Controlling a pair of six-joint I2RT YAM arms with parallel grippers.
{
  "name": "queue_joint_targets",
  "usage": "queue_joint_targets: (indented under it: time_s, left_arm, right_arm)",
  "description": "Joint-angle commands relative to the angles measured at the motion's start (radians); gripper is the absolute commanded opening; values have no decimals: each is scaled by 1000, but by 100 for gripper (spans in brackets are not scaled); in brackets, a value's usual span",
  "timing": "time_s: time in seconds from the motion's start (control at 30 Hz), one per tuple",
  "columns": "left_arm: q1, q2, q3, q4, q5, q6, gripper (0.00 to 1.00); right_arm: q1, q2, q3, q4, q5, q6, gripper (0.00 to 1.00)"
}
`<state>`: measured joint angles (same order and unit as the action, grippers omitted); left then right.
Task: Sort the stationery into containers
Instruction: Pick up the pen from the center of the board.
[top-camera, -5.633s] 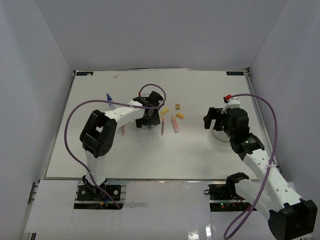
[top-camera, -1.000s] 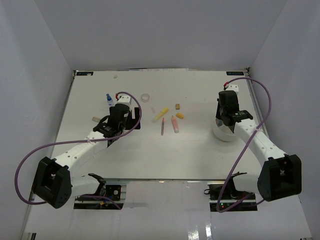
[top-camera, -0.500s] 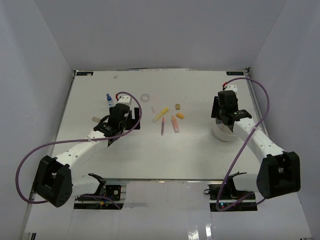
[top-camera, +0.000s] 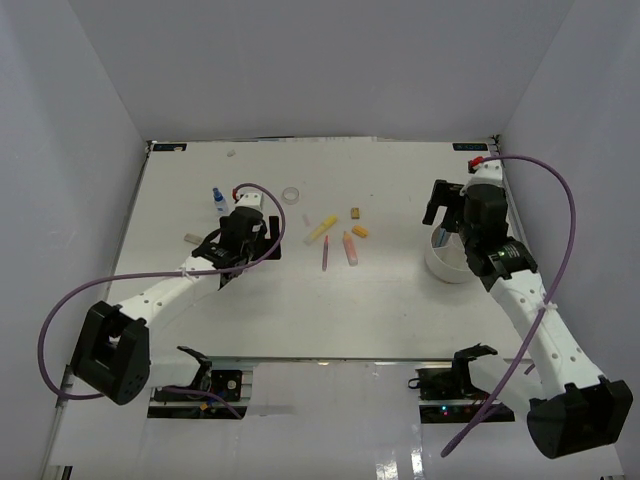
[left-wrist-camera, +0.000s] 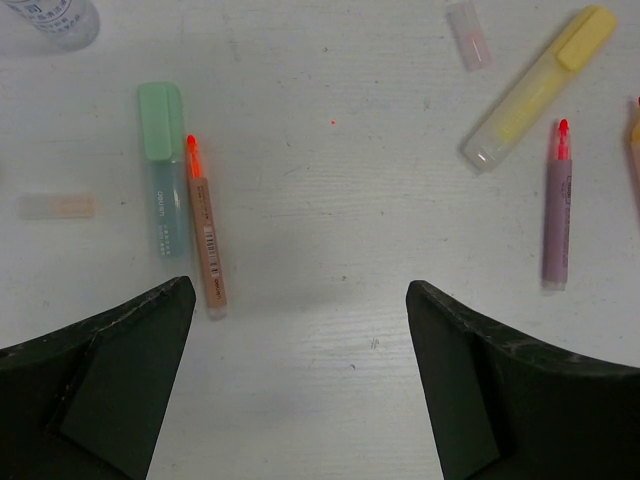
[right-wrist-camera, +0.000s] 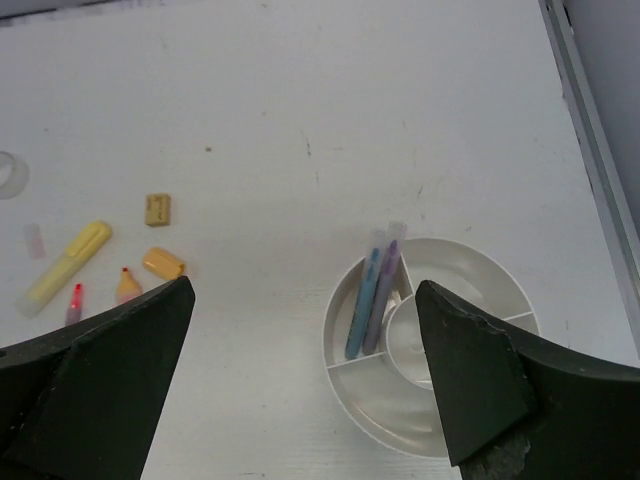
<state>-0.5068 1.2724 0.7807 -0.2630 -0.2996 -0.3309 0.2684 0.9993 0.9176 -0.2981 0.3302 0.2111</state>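
The tabletop bears the white tub at its right, with a blue pen and a purple pen sharing one compartment. Both hands gape wide, empty. The right hand hangs near the tub, while the left hand faces the green marker and orange pen — probably the next pick.
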Motion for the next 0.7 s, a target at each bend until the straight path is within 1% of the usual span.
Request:
queue_joint_targets:
  time_s: [0.0, 0.07, 0.13, 0.2, 0.37, 0.47, 0.53, 0.67]
  left_arm:
    - [7, 8, 37, -10, -4, -25, 98]
    - [8, 24, 40, -19, 2, -48, 98]
    - [8, 36, 45, -31, 14, -75, 98]
    - [8, 51, 43, -50, 36, -134, 98]
    - [8, 70, 40, -58, 109, -224, 98]
    - [2, 99, 70, -59, 168, -232, 98]
    - [-15, 134, 97, -67, 172, -237, 98]
    - [-90, 218, 186, -85, 152, -260, 98]
  right_arm:
    - [-5, -80, -39, 103, -112, -29, 98]
    - [-5, -102, -77, 147, -184, -29, 99]
    - [-5, -125, -95, 160, -247, -27, 95]
    - [-5, -139, -111, 155, -299, -13, 95]
    - [-5, -168, -155, 166, -359, -7, 96]
    - [-3, -172, -169, 166, -375, -12, 97]
    - [-5, -174, -178, 166, -388, -15, 98]
    - [-5, -176, -194, 175, -404, -13, 98]
